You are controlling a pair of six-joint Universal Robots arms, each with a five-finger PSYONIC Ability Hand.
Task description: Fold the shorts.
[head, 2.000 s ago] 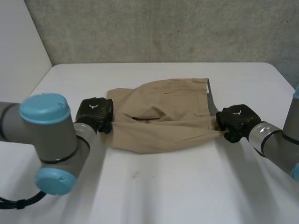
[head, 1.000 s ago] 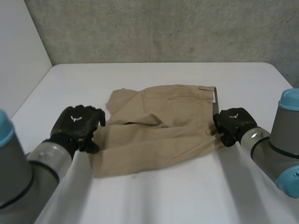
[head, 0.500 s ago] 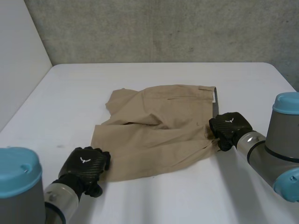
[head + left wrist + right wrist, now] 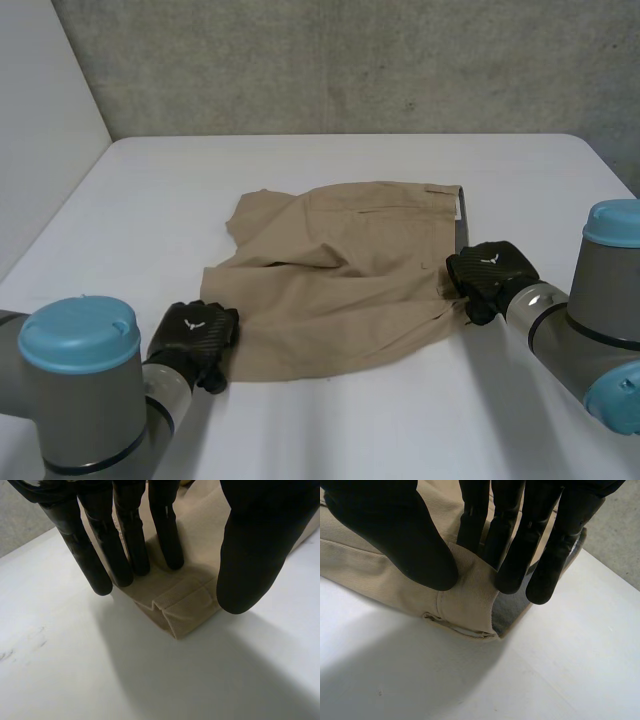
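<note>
Now my left hand [image 4: 195, 338], pinching a leg corner, has dragged the shorts [image 4: 340, 290] out to seven o'clock. My right hand [image 4: 490, 275] still pinches the waistband [image 4: 470, 605] at three. They lie spread and ready to fold.

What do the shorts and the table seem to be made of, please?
The shorts: woven tan cloth, probably cotton twill, matt; fine diagonal ribs and stitched hems show. The table: smooth white hard surface, perhaps laminate; faint scuffs show.
</note>
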